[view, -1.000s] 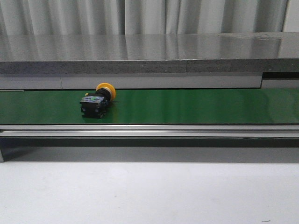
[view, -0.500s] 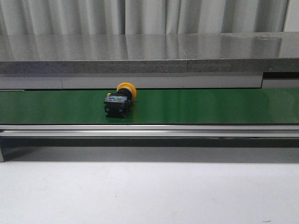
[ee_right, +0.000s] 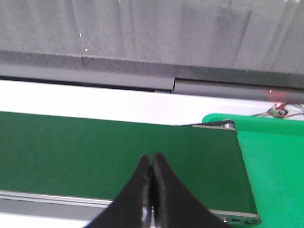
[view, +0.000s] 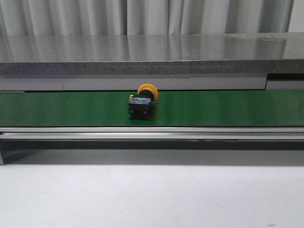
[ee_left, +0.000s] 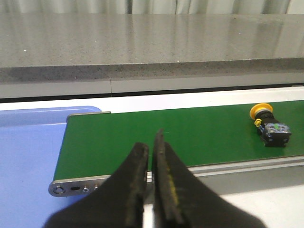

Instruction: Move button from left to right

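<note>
A: Where's the button [view: 142,103]?

B: Lying on its side near the middle of the green conveyor belt [view: 228,108], nothing touching it.

A: And the 2 grippers?

B: Left gripper [ee_left: 151,148] and right gripper [ee_right: 152,164] both closed, empty, poised well in front of the belt, likely waiting at either end for a pickup.

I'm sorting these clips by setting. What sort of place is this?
Probably an industrial test bench or lab: a green conveyor belt carries a push-button in front of a long grey stone-like counter, with pale curtains behind.
</note>
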{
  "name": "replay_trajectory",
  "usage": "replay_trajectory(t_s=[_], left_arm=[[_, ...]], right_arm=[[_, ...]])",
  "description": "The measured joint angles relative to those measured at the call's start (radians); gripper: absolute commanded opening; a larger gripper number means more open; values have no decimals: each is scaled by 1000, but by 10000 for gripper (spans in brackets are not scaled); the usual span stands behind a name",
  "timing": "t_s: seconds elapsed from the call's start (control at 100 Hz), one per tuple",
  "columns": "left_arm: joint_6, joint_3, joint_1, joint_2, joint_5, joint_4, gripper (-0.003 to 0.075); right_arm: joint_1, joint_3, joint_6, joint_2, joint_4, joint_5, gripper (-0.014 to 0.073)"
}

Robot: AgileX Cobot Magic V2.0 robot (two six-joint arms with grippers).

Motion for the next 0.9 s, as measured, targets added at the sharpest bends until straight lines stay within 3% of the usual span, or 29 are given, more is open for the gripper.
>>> replay_trajectory(t_s=[0.35,0.67,0.77,0.9], left_arm=[[0,0,0,0,0,0,5],[0,0,0,0,0,0,5],[0,0,0,0,0,0,5],[0,0,0,0,0,0,5]], right_arm=[[0,-249,0,422,11,139,-68],[0,-269,0,536,34,200,-62],[0,-269,0,538,34,202,11],[0,-269,0,538,34,213,227]])
